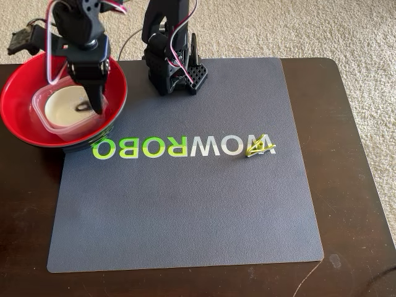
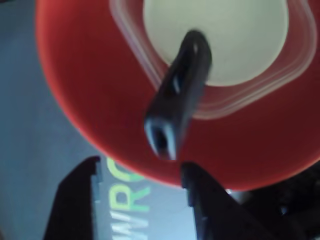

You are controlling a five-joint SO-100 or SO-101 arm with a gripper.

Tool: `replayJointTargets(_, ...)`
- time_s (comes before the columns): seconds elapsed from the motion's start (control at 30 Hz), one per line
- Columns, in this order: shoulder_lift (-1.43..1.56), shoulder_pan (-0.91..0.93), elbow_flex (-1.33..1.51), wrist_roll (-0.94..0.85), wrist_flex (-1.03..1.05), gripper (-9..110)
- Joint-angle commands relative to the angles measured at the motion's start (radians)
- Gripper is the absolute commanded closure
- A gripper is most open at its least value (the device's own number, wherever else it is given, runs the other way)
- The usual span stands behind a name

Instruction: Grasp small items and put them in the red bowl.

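The red bowl (image 1: pixel 18 99) (image 2: pixel 85 85) stands at the mat's left edge. Inside it sits a clear square container (image 1: pixel 42 106) (image 2: pixel 295 65), and within that a small white bowl (image 1: pixel 62 105) (image 2: pixel 240 35). A black bone-shaped piece (image 1: pixel 82 107) (image 2: pixel 180 95) is over the white bowl, blurred in the wrist view and clear of both fingers. My gripper (image 1: pixel 93 106) (image 2: pixel 141 165) hangs over the bowl, open, with nothing between its fingers. A tiny yellow-green clip (image 1: pixel 260 147) lies on the mat to the right in the fixed view.
A grey mat (image 1: pixel 185 210) with WOWROBO lettering covers the dark wooden table (image 1: pixel 352 185). The arm's black base (image 1: pixel 173 68) stands at the mat's far edge. Beige carpet surrounds the table.
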Motion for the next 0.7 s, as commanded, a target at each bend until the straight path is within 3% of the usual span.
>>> replayJointTargets(0.0, 0.123, -0.002, 0.018, 0.026, -0.003, 81)
replayJointTargets(0.1, 0.186, -0.186, 0.066, -0.037, -0.003, 81)
replayJointTargets(0.3, 0.124, -0.828, 0.018, -0.225, -0.043, 81)
replayJointTargets(0.67, -0.173, -1.328, 0.178, -0.311, -0.353, 81)
